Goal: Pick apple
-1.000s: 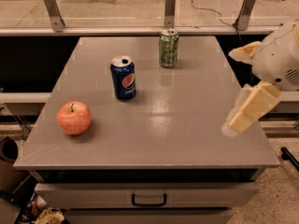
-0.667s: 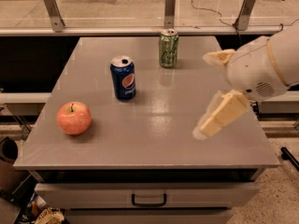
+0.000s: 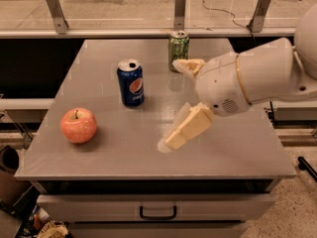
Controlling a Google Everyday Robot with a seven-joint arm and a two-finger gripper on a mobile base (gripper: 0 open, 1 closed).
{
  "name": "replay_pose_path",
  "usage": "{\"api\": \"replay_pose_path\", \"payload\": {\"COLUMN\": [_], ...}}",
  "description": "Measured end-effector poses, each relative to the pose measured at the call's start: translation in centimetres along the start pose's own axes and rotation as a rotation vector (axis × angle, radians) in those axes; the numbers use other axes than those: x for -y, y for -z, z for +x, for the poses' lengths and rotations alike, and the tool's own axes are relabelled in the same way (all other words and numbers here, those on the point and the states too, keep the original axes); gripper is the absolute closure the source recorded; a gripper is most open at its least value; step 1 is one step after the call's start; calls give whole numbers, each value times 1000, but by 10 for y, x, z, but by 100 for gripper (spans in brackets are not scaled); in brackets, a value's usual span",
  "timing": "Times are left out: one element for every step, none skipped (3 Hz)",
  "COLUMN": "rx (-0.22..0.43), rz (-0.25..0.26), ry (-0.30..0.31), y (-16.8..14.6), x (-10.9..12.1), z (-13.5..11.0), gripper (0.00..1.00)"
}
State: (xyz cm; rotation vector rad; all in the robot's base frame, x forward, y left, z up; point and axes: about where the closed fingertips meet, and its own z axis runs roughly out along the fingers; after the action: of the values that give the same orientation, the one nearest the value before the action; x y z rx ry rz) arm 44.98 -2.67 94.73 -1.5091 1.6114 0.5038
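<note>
Swung in from the right edge to mid-frame, the gripper [image 3: 171,104] hangs over the table [image 3: 124,150], fingers spread and empty, right of the apple [image 3: 78,125], which sits untouched at centre left, still well apart.

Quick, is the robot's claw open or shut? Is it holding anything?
Claw: open, empty, above the table, right of the apple.

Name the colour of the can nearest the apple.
The can is blue, camera view; the gripper hangs open right of it.
</note>
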Motion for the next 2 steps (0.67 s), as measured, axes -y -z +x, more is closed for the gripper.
{"api": "replay_pose_path", "payload": {"rx": [8,24], "rz": [1,-7], "ry": [2,-10], "y": [-3,-11], "x": [-1,6], "z": [-4,-5], "gripper": [0,0]}}
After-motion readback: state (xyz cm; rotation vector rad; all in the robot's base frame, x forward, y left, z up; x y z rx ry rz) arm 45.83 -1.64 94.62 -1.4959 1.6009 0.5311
